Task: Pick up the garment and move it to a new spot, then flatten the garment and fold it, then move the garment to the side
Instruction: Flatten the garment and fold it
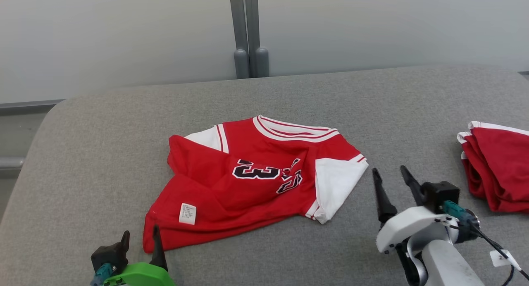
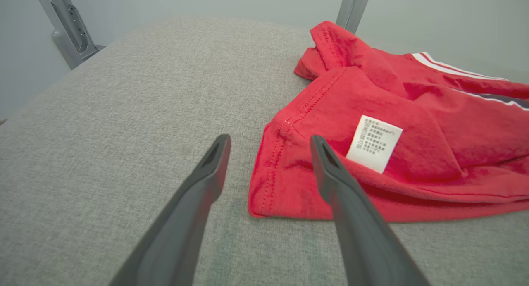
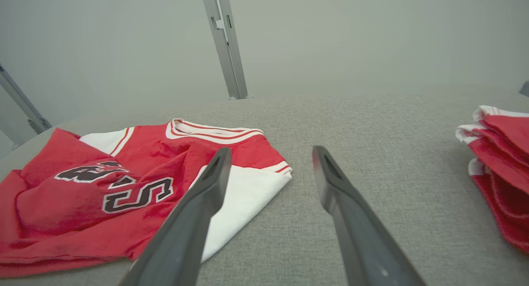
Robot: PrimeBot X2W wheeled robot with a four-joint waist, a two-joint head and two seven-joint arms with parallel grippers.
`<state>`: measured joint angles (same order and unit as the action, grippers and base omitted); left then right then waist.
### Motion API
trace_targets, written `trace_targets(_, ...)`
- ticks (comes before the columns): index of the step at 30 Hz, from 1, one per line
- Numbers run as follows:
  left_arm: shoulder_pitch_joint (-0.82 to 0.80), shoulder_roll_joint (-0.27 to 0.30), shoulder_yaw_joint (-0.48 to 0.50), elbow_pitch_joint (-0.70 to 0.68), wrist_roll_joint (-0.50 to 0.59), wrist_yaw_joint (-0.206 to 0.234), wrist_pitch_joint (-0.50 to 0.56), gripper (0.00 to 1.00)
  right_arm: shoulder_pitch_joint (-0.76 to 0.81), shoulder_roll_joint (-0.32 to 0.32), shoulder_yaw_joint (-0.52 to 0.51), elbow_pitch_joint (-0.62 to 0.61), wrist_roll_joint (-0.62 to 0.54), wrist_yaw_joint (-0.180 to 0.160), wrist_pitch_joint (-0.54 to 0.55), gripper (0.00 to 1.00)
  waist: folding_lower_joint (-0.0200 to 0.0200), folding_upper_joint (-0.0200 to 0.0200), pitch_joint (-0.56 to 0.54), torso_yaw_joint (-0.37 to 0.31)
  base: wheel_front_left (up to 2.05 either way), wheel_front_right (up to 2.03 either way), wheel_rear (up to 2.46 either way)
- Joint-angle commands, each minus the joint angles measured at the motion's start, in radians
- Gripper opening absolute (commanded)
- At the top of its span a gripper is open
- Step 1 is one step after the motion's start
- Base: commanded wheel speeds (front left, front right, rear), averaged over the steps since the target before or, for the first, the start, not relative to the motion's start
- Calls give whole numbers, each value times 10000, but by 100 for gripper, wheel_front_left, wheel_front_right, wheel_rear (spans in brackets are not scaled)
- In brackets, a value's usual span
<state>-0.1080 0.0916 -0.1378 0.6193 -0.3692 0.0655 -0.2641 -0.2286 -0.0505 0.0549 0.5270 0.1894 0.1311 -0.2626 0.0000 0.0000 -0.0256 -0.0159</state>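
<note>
Left gripper (image 1: 140, 231) is held, fingers apart, at the 7 o'clock hem of the jersey (image 1: 248, 182), crumpled on the table (image 1: 289, 96); right gripper (image 1: 389, 170), also apart, at 3 o'clock. Flattening is judged next: corners must be pulled outward.

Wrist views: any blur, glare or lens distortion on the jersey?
Left wrist view: jersey sharp, label print crisp, claw fingers stretched by the wide lens. Right wrist view: even diffuse light, no glare, posts lean. Head view: faint soft shadows.

head view looks down from above; both low wrist views share the red jersey (image 1: 231, 195).
</note>
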Motion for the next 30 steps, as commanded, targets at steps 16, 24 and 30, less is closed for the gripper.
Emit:
trace_targets(16,290,-397,539,-412,1007,-689,2,100,-1172,-17,2729,2924,160,-8,-31,100,0,0,396,1057,0,0,0)
trace_targets(24,213,-402,434,-561,741,-671,2,100,-1438,-22,2205,3649,108,-8,-31,0,0,0,501,1138,0,0,0)
trace_targets(30,300,-402,421,-572,623,-630,2,100,-1357,-12,1222,3719,-175,-8,-31,0,0,0,439,860,0,0,0)
